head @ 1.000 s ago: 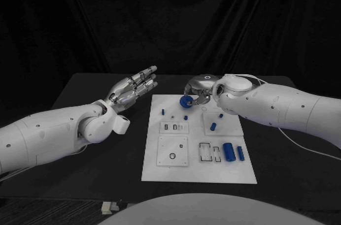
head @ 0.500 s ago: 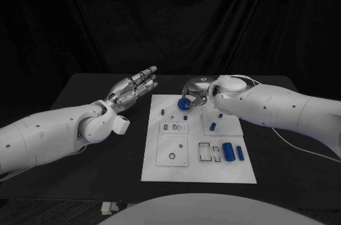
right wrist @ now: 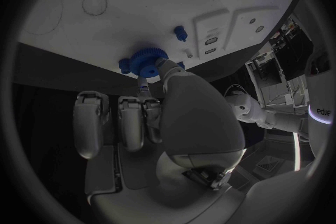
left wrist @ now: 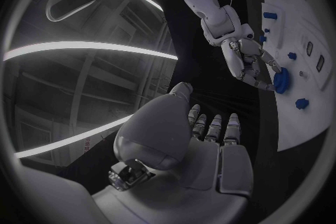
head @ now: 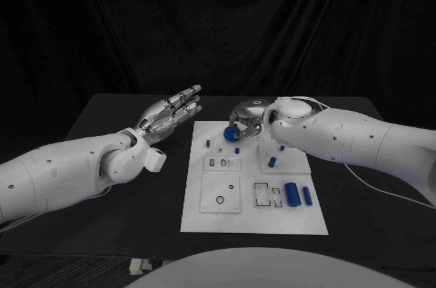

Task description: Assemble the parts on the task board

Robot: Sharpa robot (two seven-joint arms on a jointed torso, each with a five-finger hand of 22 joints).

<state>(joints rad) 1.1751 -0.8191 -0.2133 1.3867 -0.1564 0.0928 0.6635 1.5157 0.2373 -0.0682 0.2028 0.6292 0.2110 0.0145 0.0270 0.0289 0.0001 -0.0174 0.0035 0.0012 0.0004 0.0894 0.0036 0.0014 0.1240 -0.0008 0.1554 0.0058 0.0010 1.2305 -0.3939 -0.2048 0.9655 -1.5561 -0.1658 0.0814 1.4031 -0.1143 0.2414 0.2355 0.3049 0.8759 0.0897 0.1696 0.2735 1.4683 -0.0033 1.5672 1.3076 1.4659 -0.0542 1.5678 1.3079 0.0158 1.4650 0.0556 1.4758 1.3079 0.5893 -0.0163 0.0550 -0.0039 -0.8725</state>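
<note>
1. The right hand (head: 247,116) pinches a blue gear (head: 232,132) in its fingertips over the far left corner of the task board (head: 254,222), presumably to seat it near the small blue peg (head: 208,142) there.
2. The left hand (head: 168,116) hangs flat and spread, holding nothing, beyond the board's left edge, seemingly kept out of the way.
3. Two blue cylinders (head: 292,193) lie near the board's right edge, awaiting their turn.

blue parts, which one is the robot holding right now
The round toothed gear, pinched in the right hand over the board's far end. The other blue parts, like the large cylinder near the front right, lie on the task board untouched.
</note>
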